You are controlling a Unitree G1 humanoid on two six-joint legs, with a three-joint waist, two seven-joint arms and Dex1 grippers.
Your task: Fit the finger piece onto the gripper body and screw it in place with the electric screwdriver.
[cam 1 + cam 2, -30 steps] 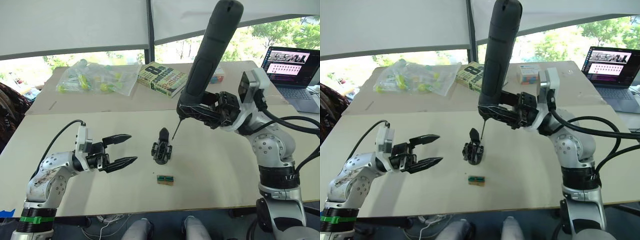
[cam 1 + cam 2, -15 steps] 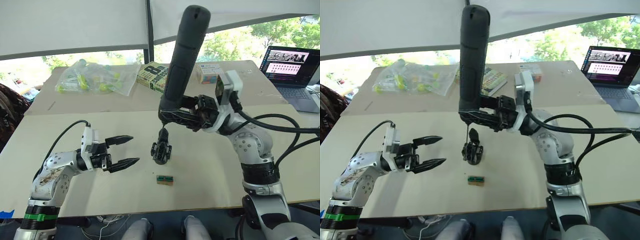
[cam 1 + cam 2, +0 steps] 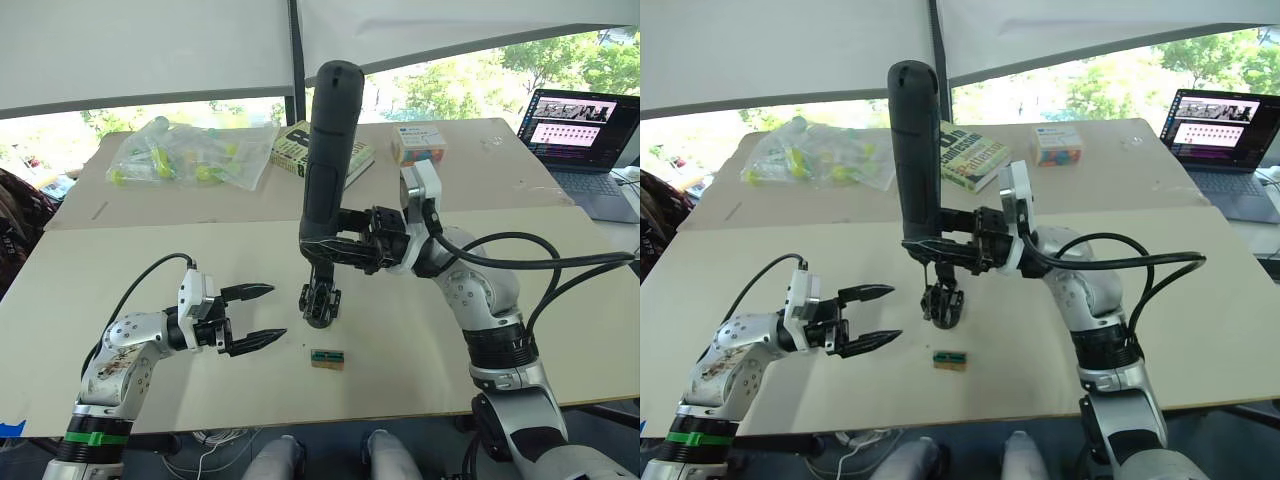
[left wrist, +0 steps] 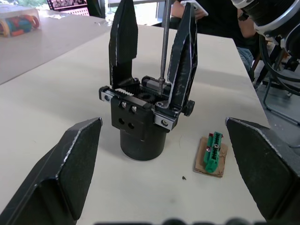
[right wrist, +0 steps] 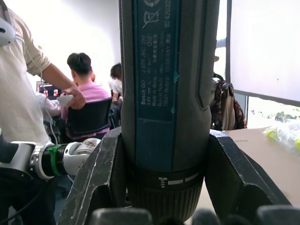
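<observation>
This looks like an office or robotics lab beside large windows; pale work tables (image 3: 420, 370) stand under drawn white blinds (image 3: 150, 50), with green trees outside; an open laptop (image 3: 582, 135) sits at the far right; a book (image 3: 975, 155), a bag of small parts (image 3: 190, 155) and a small box (image 3: 420, 143) lie on the back table; the right wrist view shows people (image 5: 89, 89) seated at desks.

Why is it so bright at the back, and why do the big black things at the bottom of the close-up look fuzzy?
In the left eye view, daylight through the windows washes the outside almost white. In the left wrist view, the left gripper's jaws sit very near the camera, so they blur, while the gripper body and the screwdriver's bit look sharp.
</observation>
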